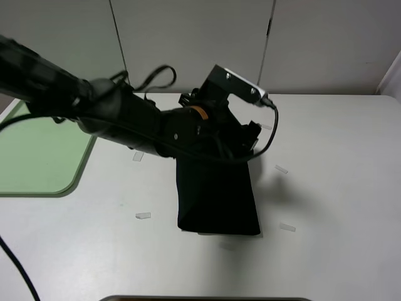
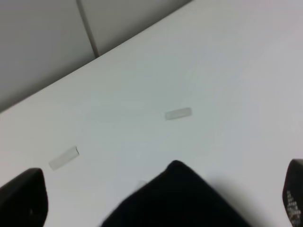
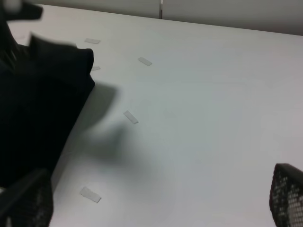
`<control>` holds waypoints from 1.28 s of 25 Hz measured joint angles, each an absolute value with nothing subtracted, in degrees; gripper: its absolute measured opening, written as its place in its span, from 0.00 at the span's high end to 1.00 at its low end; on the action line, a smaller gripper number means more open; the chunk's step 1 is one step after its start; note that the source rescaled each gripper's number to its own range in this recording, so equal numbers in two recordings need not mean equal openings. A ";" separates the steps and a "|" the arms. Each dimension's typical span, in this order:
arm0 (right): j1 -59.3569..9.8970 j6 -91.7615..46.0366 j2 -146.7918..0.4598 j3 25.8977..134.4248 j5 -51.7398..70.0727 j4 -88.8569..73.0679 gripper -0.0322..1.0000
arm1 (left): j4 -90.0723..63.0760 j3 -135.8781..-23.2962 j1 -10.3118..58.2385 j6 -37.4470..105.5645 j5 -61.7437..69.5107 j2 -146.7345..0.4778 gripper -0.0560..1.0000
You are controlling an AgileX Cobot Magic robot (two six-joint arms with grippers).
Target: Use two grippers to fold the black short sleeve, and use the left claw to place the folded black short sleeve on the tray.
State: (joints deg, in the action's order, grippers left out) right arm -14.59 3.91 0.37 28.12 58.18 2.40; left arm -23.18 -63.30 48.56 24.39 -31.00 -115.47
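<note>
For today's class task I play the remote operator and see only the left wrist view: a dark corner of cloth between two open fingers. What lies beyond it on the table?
Observer: The black short sleeve lies folded into a narrow rectangle on the table, shown in the exterior high view.
Operator: Where is the tray?
Observer: The light green tray sits at the table's left edge, apart from the shirt, with nothing visibly on it.
Operator: And the other arm?
Observer: The right gripper is open high above the table, away from the shirt, holding nothing.
Operator: Is my own claw gripping?
Observer: No, the left gripper is open above the shirt's far end.
</note>
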 joint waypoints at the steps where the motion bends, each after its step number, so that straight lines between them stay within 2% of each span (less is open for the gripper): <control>1: -14.59 3.91 0.37 28.12 58.18 2.40 0.00 | -25.42 -63.30 48.56 24.60 -27.22 -113.21 0.00; 5: -14.59 3.91 0.37 28.12 58.18 2.40 0.00 | -36.82 -62.82 47.70 27.54 -12.03 -106.11 0.00; 12: -14.59 3.91 0.37 28.12 58.18 2.40 0.00 | -49.01 -52.62 43.62 29.53 1.22 -97.28 0.00; 20: -14.59 3.91 0.37 28.12 58.18 2.40 0.00 | -61.09 -42.06 38.83 33.49 5.82 -92.59 0.00; 32: -14.59 3.91 0.37 28.12 58.18 2.40 0.00 | -85.17 -37.90 35.94 57.29 4.05 -94.15 0.00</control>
State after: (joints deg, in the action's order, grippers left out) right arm -14.59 3.91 0.37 28.12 58.18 2.40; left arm -85.17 -37.90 35.94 57.29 4.05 -94.15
